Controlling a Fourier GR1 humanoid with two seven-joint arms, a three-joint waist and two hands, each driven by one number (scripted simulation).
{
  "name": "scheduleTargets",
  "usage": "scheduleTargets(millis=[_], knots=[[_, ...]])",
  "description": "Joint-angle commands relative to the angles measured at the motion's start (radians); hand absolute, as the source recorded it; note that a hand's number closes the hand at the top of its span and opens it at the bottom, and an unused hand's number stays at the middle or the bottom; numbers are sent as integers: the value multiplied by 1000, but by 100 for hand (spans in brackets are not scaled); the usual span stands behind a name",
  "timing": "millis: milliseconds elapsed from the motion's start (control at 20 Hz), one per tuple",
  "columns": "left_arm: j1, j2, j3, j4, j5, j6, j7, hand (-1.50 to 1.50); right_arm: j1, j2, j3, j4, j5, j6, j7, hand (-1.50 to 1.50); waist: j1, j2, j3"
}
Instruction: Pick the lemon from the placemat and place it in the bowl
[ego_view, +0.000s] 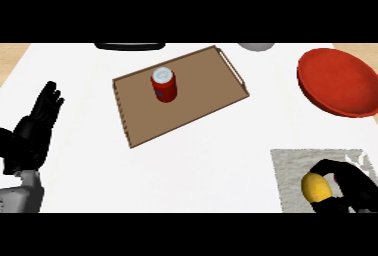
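Curling right hand (353, 189) fingers round lemon (316, 187) on placemat (294, 170), left hand (37, 125) open and resting; risk: lemon rolling free on the carry to bowl (334, 80).

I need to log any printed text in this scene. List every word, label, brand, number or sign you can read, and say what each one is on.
None can be read.
Red cylindrical can with a white top, standing upright on the brown rectangular tray: a small dark mark shows on its side, too blurred to read.
Red round bowl, grey textured placemat and yellow lemon in the right hand: no print shows.
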Motion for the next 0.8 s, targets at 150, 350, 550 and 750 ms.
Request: scheduleTargets(millis=[150,350,550,750], knots=[[-51,-6,11,12,2,-8,35,0,-65,52,10,183,67,-88,-84,150,0,13,20],[-59,-32,-1,56,-33,9,7,0,-85,38,-20,153,143,-130,-27,150,-4,13,19],[-69,-21,-19,20,-21,-22,23,0,-421,149,-60,293,198,-131,247,150,62,27,20],[-98,-56,-75,-1,-24,-36,24,0,-646,117,-166,429,246,-170,393,150,139,51,21]])
